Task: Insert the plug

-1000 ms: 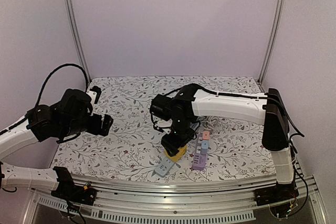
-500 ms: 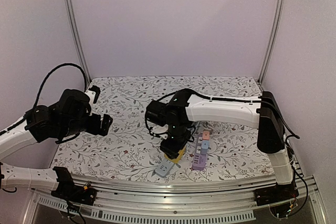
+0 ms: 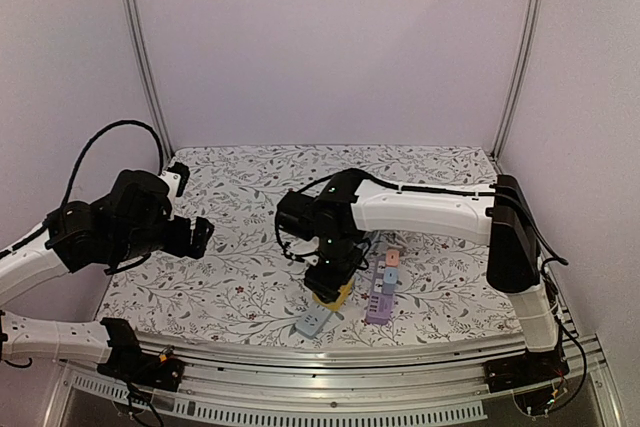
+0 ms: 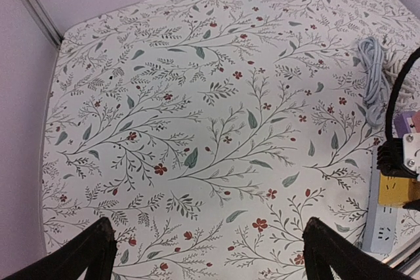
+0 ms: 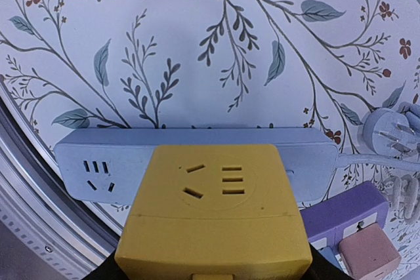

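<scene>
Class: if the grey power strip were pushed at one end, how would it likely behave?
Lying long and flat on the cloth, the grey power strip under the yellow adapter probably slides rather than tips. Its body looks rigid. Its cable, running toward a loose coil, likely drags floppily.

Saw a table (image 3: 240,172) filling the lower half of the top view, spread with a white cloth (image 4: 197,63) printed with grey-green leafy sprigs and small red flowers. Found plain pale lilac walls (image 3: 330,47) closing it in at the back and on both sides. Noted a slim metal left post (image 3: 140,47) and right post (image 3: 521,47) rising from the far corners toward the upper corners of the frame. Traced a metal rail (image 3: 400,359) along the near edge, at the bottom. Was lit softly and evenly, with faint shadows on the cloth.
</scene>
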Action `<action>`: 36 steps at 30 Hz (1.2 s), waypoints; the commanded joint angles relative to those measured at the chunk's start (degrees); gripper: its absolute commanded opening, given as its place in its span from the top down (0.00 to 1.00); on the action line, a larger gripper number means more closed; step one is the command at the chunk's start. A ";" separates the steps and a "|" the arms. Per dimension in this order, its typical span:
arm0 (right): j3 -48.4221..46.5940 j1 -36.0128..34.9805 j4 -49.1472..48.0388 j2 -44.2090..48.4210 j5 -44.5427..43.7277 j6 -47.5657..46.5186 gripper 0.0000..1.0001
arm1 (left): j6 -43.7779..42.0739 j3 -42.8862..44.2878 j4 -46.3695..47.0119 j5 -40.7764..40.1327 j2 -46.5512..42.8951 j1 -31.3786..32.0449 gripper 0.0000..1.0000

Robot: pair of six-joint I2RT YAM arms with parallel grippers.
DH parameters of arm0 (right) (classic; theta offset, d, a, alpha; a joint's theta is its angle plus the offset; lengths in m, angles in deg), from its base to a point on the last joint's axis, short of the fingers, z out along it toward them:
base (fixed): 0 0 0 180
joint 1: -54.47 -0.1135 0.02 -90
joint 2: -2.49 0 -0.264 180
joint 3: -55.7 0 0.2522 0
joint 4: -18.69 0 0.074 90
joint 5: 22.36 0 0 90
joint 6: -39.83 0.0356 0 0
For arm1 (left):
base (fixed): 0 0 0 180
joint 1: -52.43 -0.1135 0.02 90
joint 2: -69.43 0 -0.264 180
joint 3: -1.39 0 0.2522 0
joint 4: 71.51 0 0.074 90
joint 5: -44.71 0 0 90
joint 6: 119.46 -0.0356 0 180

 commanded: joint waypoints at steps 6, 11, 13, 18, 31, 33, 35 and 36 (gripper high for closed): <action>3.38 -0.82 0.92 -6.99 4.95 -1.88 1.00 | -0.56 -0.72 0.18 0.35 0.20 0.82 0.01; 6.73 -0.66 -2.03 -7.56 7.23 -0.84 1.00 | -0.59 -0.80 0.19 0.36 0.38 0.90 0.00; 8.91 -0.50 -3.87 -7.05 8.36 -0.43 1.00 | -0.53 -0.81 0.23 0.44 0.58 0.90 0.00; 13.58 0.05 -6.72 -6.21 9.37 -0.11 1.00 | -0.65 -0.72 0.19 0.45 1.06 0.90 0.01; 13.18 0.16 -5.20 -9.10 9.52 -0.68 1.00 | -0.49 -0.72 0.08 0.03 0.95 0.90 0.01; 12.46 0.07 -3.96 -9.87 8.97 -0.68 1.00 | -0.38 -0.72 0.09 -0.15 0.64 0.99 0.01; 11.33 0.07 -2.84 -10.53 8.61 -0.65 1.00 | -0.35 -0.77 0.07 -0.38 0.42 1.04 0.01; 10.92 0.07 -2.55 -10.73 8.57 -0.57 1.00 | -0.35 -0.80 0.08 -0.42 0.32 1.06 0.01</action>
